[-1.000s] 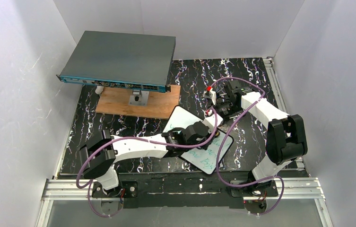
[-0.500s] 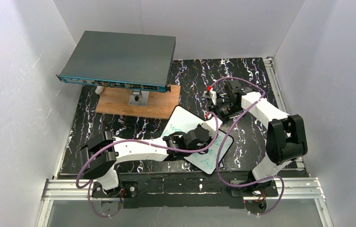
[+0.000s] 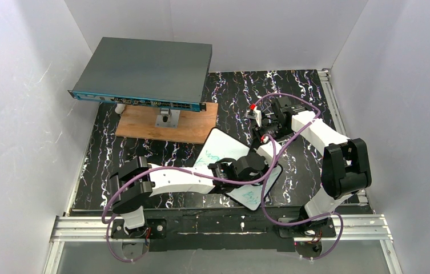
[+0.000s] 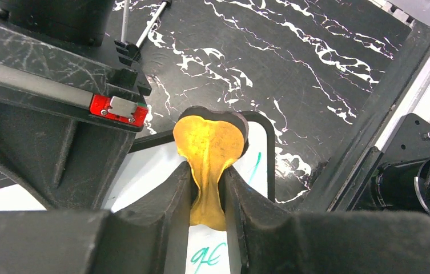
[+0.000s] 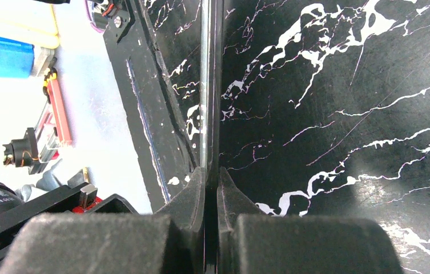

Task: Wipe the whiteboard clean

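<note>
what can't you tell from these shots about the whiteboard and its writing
- Top external: the left gripper and its arm cover the middle of the whiteboard; writing there is hidden.
- Top external: the green writing is too small to read.
- Left wrist: whether the yellow pad touches the board is unclear.
- Right wrist: the right gripper holds the board edge-on; its face does not show.

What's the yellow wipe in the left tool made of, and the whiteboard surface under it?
The yellow wipe looks like soft matte cloth, perhaps thin foam: it bunches into folds where the left tool pinches it. The whiteboard looks like a smooth white coated panel: flat, green marker lines sitting on top. Its core cannot be told.
</note>
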